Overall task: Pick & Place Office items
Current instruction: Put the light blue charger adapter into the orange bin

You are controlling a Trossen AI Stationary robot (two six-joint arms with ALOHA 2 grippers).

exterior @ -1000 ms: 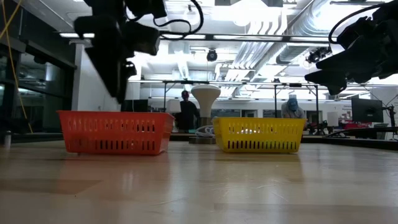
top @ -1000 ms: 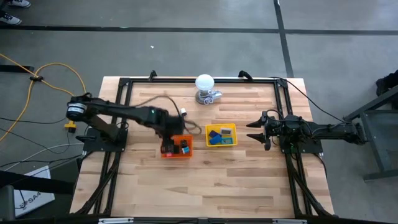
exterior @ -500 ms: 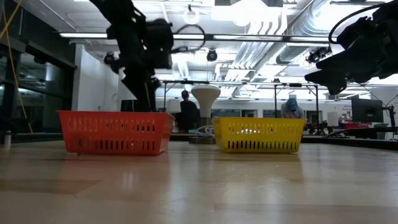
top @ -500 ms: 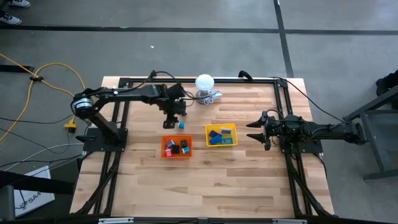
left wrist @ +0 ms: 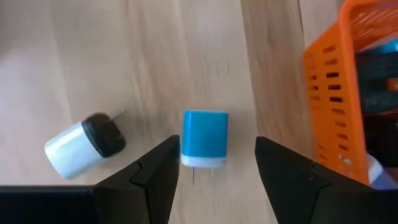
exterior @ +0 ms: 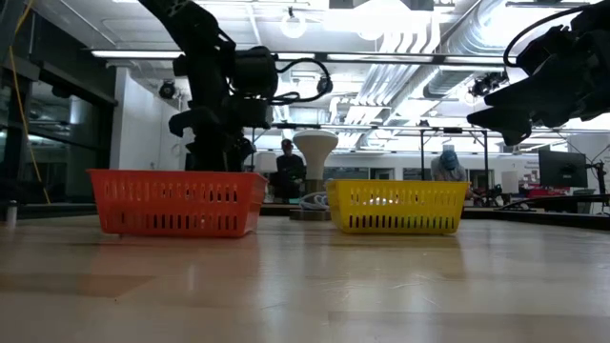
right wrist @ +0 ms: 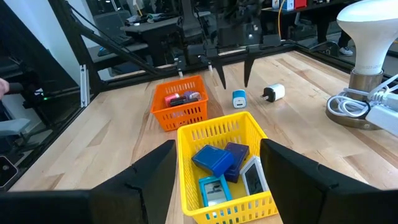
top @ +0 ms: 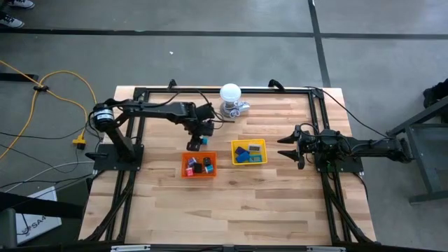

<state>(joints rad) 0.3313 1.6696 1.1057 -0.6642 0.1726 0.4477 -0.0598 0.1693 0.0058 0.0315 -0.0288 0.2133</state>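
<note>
Office items mostly sorted; two pieces left out on the wood.

Between the spread jaws of the left gripper [left wrist: 211,177] sits a small blue block [left wrist: 205,138], lying on the table [top: 273,203] with neither finger touching it yet, as far as the wrist view shows. Just outside one jaw lies a white plug with a black end [left wrist: 84,144]; outside the other stands the orange tray [left wrist: 348,81], already holding several small red, black and blue bits. The yellow tray [right wrist: 214,134] holds flat blue and grey blocks. The right gripper [right wrist: 214,171] waits beside the yellow tray, jaws apart and empty. Judging by this, most of the sorting is done: the blue block looks next, then the plug.
</note>
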